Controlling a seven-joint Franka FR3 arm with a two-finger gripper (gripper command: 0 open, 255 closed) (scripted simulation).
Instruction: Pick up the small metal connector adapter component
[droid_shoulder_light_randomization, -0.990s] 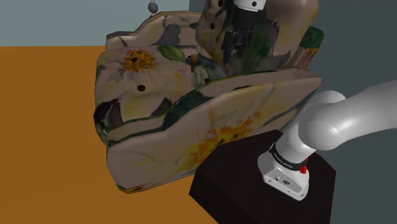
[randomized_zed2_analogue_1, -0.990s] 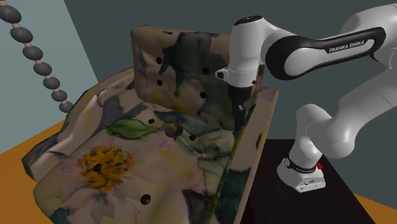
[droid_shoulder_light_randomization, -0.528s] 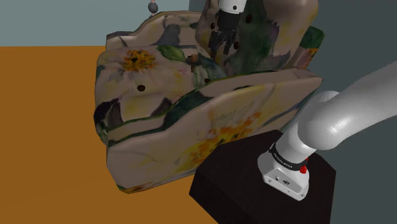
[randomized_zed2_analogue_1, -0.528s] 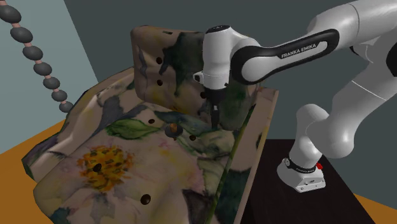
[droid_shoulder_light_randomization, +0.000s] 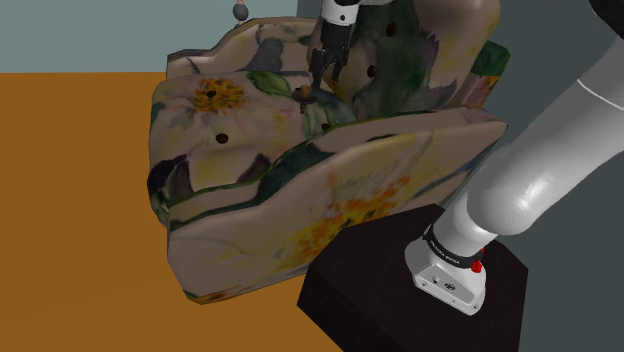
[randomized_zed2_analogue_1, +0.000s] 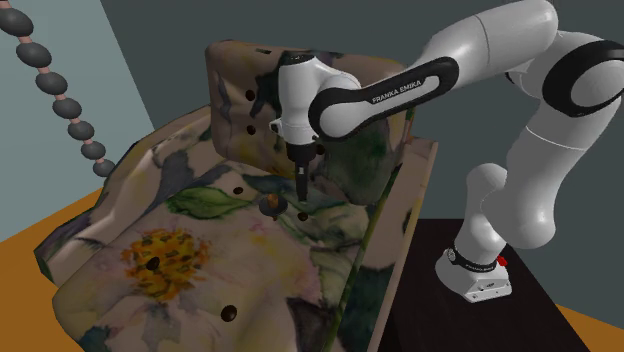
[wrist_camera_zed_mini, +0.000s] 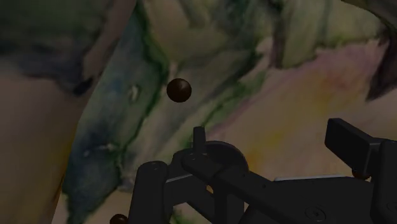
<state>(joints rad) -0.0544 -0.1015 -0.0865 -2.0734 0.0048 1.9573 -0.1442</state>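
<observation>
Shoulder view: the gripper hangs over the rear of the floral armchair, near the adapter and to this view's right of it.
Adapter position: a small dark-brown piece lying on the seat cushion, close to the foot of the backrest. It is apart from the fingers and not held.
Claw state: released. The wrist view shows the 2 fingers standing apart, and both exterior views put the adapter outside them.
Risk 1: the gripper is offset to one side. A straight descent from here would likely land a finger on or against the adapter and shove it.
Risk 2: the seat looks padded and uneven, so a nudged adapter could roll toward the crease under the backrest.
Risk 3: a dark round button in the upholstery resembles the adapter in tone, so closing on the wrong spot is possible.
Change since 0.5 s ago: the gripper has moved toward the left of both exterior views, closing on the adapter.
Change since 1.0 s ago: same direction, larger shift.
Unchanged: the adapter lies in the same place.
</observation>
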